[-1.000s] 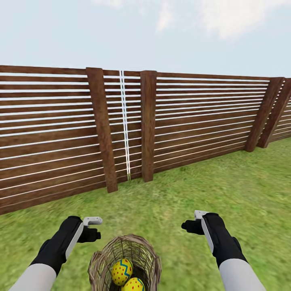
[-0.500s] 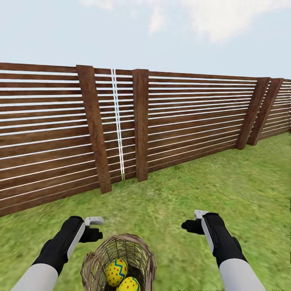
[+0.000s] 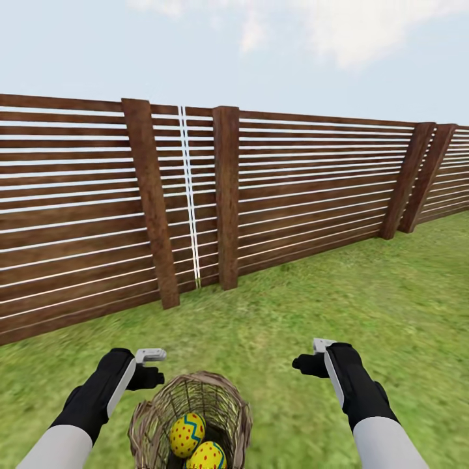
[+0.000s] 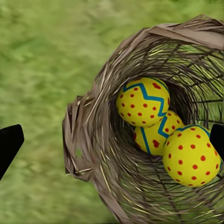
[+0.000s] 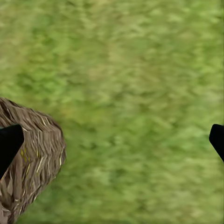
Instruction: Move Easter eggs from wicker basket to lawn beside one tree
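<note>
The wicker basket point(image 3: 189, 417) stands on the lawn point(image 3: 365, 299) right in front of me, between my two arms. In the head view two yellow Easter eggs point(image 3: 187, 434) point(image 3: 207, 456) lie inside it. The left wrist view looks into the basket point(image 4: 93, 140) at three eggs: one on top point(image 4: 142, 101), one beneath point(image 4: 154, 135) and one closest to the camera point(image 4: 192, 155). My left gripper point(image 3: 155, 367) hovers open beside the basket's rim. My right gripper point(image 3: 305, 357) hangs open over bare grass, the basket's side point(image 5: 28, 158) at its edge. The tree is out of view.
A brown horizontal-slat fence point(image 3: 293, 189) with thick posts point(image 3: 226, 195) runs across a short way ahead and carries straight on at the far right. Open grass spreads to the right of the basket.
The whole picture has shifted, so the camera moved: fence and basket now sit further left, and the basket shows more fully. Both arms hold the same pose, grippers still open.
</note>
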Tool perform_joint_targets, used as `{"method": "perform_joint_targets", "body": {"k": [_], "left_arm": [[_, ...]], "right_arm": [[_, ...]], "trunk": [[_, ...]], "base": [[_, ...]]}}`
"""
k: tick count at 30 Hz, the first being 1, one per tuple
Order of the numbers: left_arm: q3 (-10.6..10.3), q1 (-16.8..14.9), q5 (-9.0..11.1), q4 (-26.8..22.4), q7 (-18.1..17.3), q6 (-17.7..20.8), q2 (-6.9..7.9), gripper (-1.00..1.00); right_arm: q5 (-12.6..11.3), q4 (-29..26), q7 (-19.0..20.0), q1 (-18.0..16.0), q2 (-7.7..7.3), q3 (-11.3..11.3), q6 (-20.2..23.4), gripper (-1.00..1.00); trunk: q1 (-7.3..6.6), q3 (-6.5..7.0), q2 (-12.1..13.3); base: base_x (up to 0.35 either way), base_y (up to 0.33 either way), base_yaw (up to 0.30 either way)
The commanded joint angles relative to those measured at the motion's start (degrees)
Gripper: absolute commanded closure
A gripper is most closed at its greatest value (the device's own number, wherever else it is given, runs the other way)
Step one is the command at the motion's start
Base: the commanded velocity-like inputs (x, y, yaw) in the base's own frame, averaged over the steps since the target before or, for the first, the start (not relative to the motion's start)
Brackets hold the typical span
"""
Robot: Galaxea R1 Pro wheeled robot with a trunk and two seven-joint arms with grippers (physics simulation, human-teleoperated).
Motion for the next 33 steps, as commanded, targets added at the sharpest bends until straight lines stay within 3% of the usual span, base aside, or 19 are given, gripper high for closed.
{"method": "perform_joint_targets", "body": {"k": [1,30,33], "left_arm": [[-0.18,-0.03,0.45,-0.04,0.23,0.13,0.02,-1.00],[-0.01,-0.03,0.61,0.02,0.23,-1.43,0.48,-1.00],[-0.30,0.77,0.13,-0.72,0.23,-0.55,1.04,-1.00]], "right_arm": [[0.60,-0.08,0.54,-0.04,0.08,-0.23,0.21,-1.00],[0.58,-0.34,0.55,-0.04,0.00,-0.38,0.21,-1.00],[0.85,0.18,0.56,-0.15,-0.95,0.32,0.21,-1.00]], "trunk": [[0.22,-0.24,-0.44],[6.59,-5.45,-12.08],[6.58,-5.45,-12.06]], "base": [[0.000,0.000,0.000],[0.000,0.000,0.000],[0.000,0.000,0.000]]}}
